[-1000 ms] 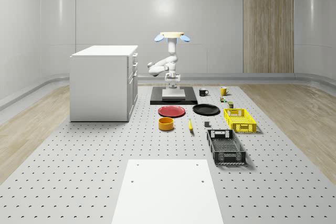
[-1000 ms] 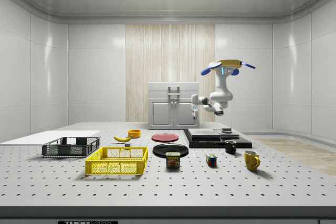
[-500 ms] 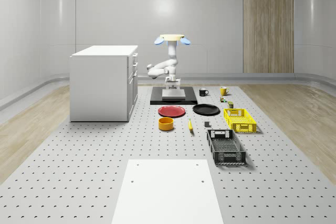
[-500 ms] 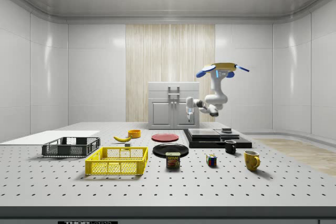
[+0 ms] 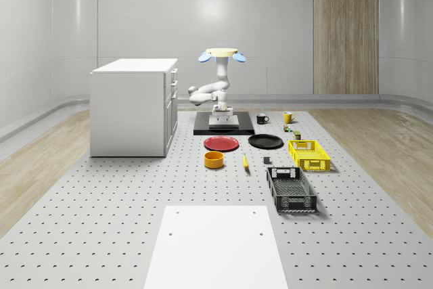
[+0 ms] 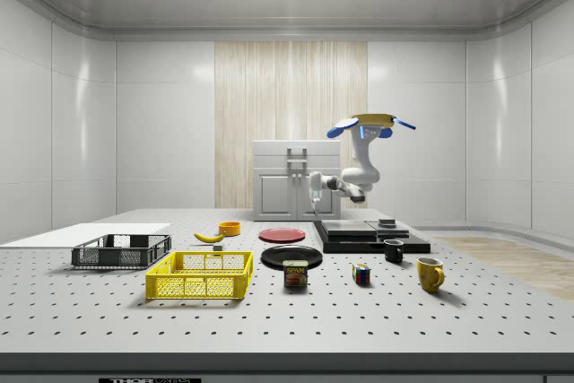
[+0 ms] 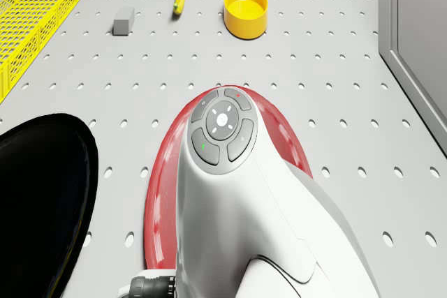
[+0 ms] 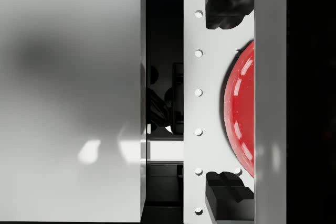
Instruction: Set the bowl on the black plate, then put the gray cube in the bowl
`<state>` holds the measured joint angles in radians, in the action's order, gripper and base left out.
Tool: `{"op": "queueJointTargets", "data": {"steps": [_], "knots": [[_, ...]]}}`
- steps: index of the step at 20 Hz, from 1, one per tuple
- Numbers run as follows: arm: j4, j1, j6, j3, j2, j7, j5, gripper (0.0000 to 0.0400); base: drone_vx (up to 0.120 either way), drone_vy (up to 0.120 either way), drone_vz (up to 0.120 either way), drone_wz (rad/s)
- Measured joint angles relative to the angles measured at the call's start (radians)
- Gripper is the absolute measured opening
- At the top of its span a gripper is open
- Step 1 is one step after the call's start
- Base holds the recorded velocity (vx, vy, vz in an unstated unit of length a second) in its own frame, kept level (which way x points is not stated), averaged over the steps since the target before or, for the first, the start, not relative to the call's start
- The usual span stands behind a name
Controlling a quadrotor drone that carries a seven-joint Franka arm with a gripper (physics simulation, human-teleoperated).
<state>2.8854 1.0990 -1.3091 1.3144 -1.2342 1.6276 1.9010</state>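
Side view shows the drone (image 6: 370, 121) hovering above the black pad (image 6: 369, 236), its hand (image 6: 316, 204) hanging open and empty toward the red plate (image 6: 282, 234). The bowl (image 5: 214, 159) sits on the tabletop (image 5: 101, 201) just past the red plate, near the black plate (image 5: 265, 141) and gray cube (image 7: 123, 20).

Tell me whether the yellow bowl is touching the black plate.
Apart. In the whole-scene view the yellow bowl sits on the table nearer the camera, with bare perforated tabletop and the red plate between it and the black plate.

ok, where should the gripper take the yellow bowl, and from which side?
Probably the rim wall, from straight above. The yellow bowl stands upright, mouth open, walls near vertical, so one finger could go inside and one outside. Its nearest neighbours, the banana and the red plate, sit apart from it.
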Motion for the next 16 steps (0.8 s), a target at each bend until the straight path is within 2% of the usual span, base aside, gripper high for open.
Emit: {"op": "queueJointTargets", "data": {"steps": [3,11,16], "knots": [[-0.001,0.004,-0.012,0.003,-0.013,0.004,-0.006,0.0400,0.120,0.000,0.000,0.000],[-0.003,0.013,-0.043,0.012,-0.046,0.012,-0.022,0.0400,0.120,0.000,-0.115,0.000],[-0.004,0.019,-0.061,0.016,-0.065,0.017,-0.032,0.0400,0.120,0.000,-0.048,0.000]]}}
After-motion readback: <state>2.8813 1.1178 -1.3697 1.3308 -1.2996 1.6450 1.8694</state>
